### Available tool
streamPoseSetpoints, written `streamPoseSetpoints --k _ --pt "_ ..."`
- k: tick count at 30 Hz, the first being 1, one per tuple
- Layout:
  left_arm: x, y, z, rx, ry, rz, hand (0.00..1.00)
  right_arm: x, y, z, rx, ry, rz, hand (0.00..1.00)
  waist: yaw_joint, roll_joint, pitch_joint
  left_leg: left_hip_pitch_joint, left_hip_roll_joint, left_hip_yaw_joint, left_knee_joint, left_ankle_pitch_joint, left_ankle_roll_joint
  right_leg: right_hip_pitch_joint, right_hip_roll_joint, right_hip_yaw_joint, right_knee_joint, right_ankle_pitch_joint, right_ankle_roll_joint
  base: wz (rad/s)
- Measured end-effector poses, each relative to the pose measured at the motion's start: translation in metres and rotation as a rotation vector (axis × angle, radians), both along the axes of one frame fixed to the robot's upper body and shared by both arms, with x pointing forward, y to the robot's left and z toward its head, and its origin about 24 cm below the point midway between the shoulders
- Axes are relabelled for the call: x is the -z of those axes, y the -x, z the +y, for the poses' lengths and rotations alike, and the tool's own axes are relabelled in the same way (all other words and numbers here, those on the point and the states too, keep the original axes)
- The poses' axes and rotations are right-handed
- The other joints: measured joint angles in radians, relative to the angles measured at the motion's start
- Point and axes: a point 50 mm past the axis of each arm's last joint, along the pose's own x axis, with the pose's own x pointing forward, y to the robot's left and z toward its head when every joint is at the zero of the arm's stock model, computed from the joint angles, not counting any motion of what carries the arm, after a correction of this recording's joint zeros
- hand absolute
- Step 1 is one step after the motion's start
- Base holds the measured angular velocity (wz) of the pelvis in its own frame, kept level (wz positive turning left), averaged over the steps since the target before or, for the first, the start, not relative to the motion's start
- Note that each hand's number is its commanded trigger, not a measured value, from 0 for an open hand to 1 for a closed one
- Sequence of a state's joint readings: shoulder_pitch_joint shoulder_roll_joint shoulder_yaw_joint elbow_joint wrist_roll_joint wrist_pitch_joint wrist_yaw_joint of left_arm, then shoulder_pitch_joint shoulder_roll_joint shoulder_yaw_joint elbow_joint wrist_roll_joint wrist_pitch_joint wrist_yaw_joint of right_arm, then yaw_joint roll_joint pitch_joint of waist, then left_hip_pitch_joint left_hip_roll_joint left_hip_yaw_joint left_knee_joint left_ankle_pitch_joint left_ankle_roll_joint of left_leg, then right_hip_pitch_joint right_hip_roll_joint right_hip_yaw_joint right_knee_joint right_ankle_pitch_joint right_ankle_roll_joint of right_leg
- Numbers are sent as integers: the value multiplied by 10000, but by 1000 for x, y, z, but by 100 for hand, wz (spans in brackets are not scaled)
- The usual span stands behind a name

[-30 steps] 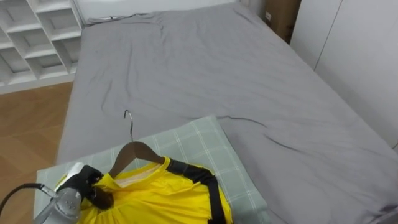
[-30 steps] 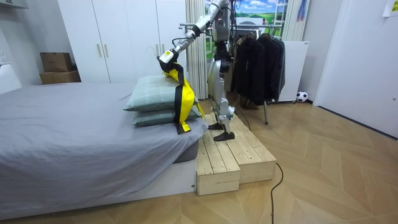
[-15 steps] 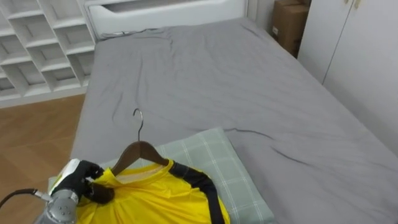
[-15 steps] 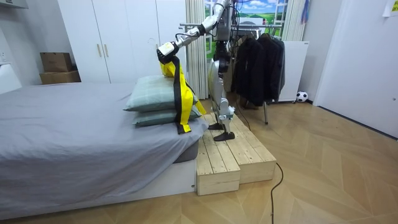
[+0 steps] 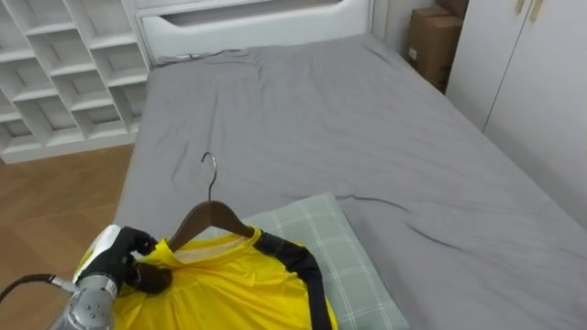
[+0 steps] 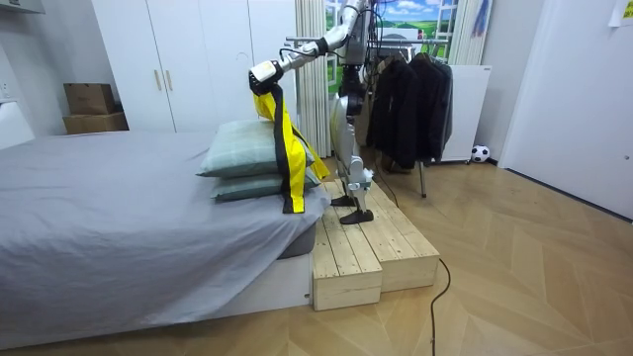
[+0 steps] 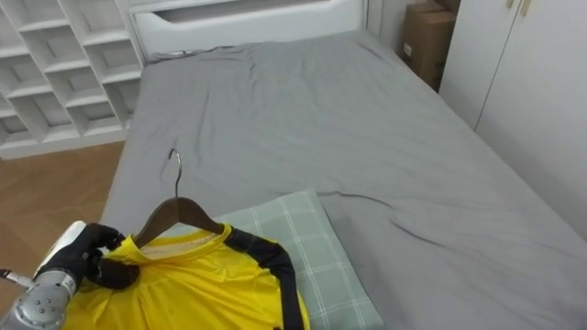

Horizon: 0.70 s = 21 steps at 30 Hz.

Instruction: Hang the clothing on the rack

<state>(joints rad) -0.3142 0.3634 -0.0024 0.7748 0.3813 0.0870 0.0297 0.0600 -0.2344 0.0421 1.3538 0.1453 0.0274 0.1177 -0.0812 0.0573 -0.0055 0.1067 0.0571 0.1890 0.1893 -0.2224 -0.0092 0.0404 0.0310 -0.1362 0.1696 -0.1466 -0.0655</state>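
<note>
The left hand (image 5: 124,264), fingers clenched on a shoulder of the yellow black-trimmed shirt (image 5: 229,291), holds it on its brown wooden hanger (image 5: 210,220) above the green checked pillow (image 5: 353,266) at the near end of the grey bed (image 5: 321,119), probably so the cloth drapes free.

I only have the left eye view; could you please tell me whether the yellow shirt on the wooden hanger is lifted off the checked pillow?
Observer: It is lifted. In the room view the yellow shirt with black stripes hangs full length from the raised left hand, with its lower end down by the edge of the grey bed.
Operator: Thank you. Where is the rail for it?
Observer: A clothes rack holding dark garments stands behind the robot.
Operator: And what is the robot standing on?
Observer: A low platform of pale wooden planks beside the bed.
</note>
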Motion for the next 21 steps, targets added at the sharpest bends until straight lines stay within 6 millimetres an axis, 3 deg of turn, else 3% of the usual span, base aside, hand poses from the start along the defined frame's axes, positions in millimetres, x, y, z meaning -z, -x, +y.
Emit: streamPoseSetpoints --k 21 --pt "-47 -19 -10 388 -94 -2186 100 0 13 -4 -515 -52 760 0 26 -4 7 134 2 -6 -19 0 0 141 18 53 12 -6 2 0"
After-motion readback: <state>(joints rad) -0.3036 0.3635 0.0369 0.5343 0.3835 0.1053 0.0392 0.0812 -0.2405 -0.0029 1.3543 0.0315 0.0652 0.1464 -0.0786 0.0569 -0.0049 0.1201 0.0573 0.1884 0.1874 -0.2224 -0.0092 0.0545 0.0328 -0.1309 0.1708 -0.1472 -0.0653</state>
